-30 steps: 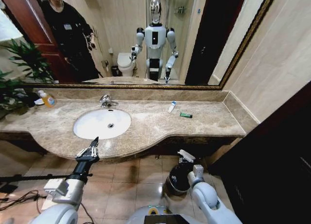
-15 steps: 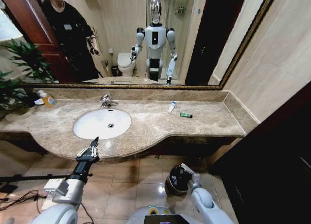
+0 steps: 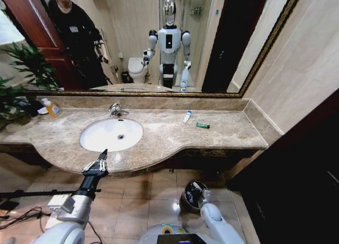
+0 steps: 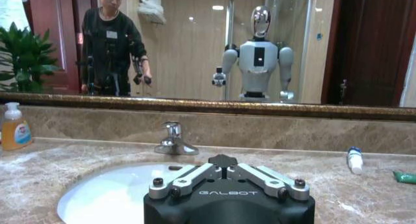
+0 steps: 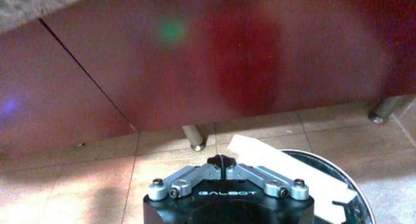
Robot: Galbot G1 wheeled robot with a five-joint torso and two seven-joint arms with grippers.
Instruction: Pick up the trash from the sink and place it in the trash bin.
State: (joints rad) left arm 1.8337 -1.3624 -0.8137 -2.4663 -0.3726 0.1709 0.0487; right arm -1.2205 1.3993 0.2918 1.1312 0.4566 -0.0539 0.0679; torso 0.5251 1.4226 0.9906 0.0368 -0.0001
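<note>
Now right pincer over trash bin

Right gripper lower (apparently) over bin

Head view high over sink; left wrist low, near basin, mirrorward; right wrist floorward, cabinet base

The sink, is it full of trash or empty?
Empty, as far as shows: the sink is bare white around its drain. A blue-capped white tube and a green tube lie out on the countertop.
</note>
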